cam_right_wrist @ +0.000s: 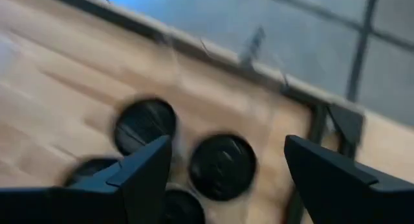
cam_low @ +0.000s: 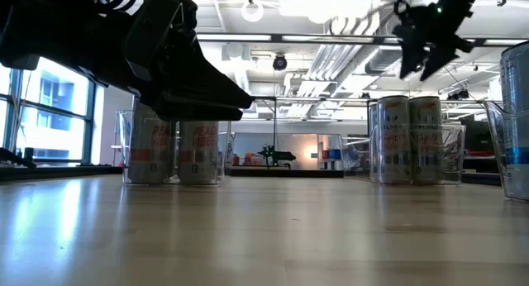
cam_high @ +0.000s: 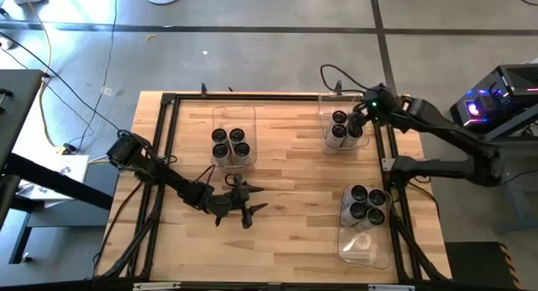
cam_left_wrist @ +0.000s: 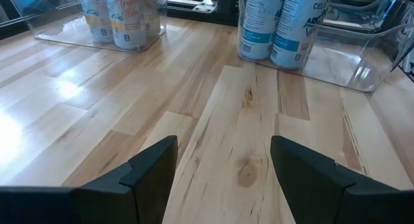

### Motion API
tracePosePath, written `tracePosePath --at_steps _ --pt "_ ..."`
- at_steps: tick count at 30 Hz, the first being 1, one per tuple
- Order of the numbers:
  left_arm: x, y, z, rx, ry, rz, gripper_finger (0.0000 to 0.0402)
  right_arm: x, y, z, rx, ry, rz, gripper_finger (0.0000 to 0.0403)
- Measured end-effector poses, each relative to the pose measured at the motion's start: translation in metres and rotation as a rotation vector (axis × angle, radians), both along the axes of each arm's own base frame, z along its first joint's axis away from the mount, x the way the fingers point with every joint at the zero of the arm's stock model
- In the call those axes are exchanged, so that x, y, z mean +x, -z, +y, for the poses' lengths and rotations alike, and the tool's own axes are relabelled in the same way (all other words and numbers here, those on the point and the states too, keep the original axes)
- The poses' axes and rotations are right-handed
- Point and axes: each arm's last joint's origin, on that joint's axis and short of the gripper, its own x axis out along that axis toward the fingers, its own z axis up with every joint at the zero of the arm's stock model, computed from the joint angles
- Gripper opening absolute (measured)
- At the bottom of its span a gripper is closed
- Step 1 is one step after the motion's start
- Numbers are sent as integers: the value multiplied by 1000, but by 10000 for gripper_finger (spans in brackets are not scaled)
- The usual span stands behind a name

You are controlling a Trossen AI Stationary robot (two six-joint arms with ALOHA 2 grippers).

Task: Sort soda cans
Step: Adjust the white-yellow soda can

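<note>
Wooden worktop (cam_high: pixel 286 165) carries soda cans (cam_high: pixel 233 145) binned at ten, two and four o'clock. Right hand (cam_high: pixel 360 114) hovers spread, empty; thin, slick, dentable cans want mid-wall grips.

Bare table centre (cam_high: pixel 294 169) — bins of soda cans (cam_high: pixel 232 145) around it

Right gripper (cam_right_wrist: pixel 223 175) above soda cans (cam_right_wrist: pixel 222 166), looking down. Both dark fingers (cam_right_wrist: pixel 142 175) spread wide, nothing between them. Four round dark can tops below, packed close: one (cam_right_wrist: pixel 145 123) just beside finger, one centred in gap, two more partly cut off (one behind finger, one at frame bottom). Cans stand near wooden table (cam_right_wrist: pixel 58 75) corner, close to black frame rail (cam_right_wrist: pixel 317 130) along edge. Grey floor (cam_right_wrist: pixel 310 30) beyond rail. View blurred; bin walls barely discernible.
</note>
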Motion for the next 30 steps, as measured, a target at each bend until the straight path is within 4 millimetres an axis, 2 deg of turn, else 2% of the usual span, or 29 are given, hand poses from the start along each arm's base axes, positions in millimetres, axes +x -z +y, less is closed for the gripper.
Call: tracePosePath --at_steps 4,9,15,23,30 --pt "0 0 0 17 5 5 241 5 24 -13 77 -13 69 296" --pt "0 0 0 25 7 7 241 14 38 -29 137 -35 55 296" --pt "0 0 0 19 5 6 241 16 47 -40 192 -11 65 296" --pt "0 0 0 16 5 5 241 19 47 -40 237 -80 23 296" --pt "0 0 0 16 4 5 241 21 46 -42 205 -99 21 296"
